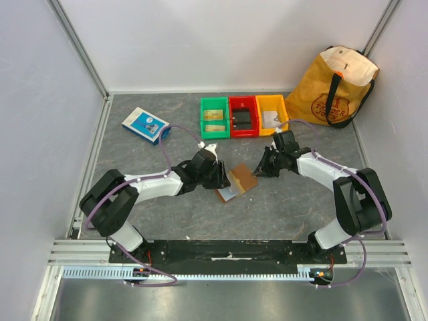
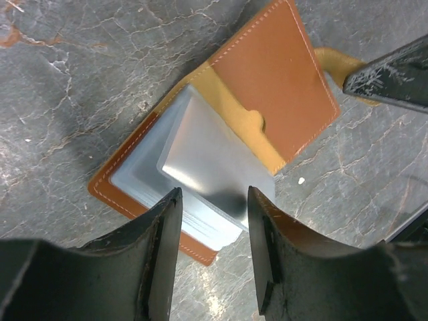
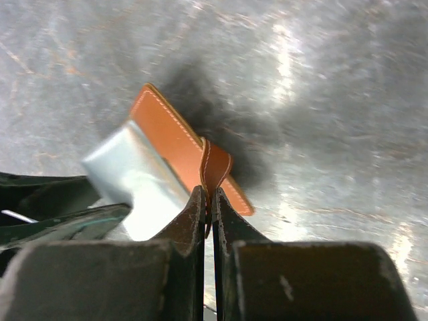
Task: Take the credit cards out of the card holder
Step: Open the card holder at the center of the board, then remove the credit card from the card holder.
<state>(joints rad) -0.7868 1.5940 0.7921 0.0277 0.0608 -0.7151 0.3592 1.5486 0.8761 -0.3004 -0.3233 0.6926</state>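
**A:** Where is the holder lying?

**B:** The holder [image 1: 237, 184] is lying spread open on the table [image 1: 294, 200], between the two grippers. Its brown flap is facing the right arm and its pale leaf [image 2: 214, 157] is facing the left arm.

**A:** What is the right gripper doing?

**B:** The right gripper [image 3: 208, 194] is sitting just right of the holder. Its jaws are all but closed and are pinching the tan strap [image 3: 215, 167] sticking out from the flap's edge.

**A:** And the left one?

**B:** The left gripper [image 2: 214, 197] is hanging at the holder's left side, with its jaws standing half apart over the leaf's near edge. I cannot tell whether the pads [image 2: 167, 231] are touching the leaf.

**A:** Is that leaf a card?

**B:** It is glaring silver, so I cannot tell whether it is a card or a sleeve.

**A:** What is sitting around the holder?

**B:** Three bins [image 1: 243, 99], green, red and yellow, are standing in a row beyond the holder. What is lying in them is too small to name. A blue-and-white box [image 1: 146, 124] is lying beyond and left of the holder. A yellow bag [image 1: 338, 87] is leaning beyond and right of it.
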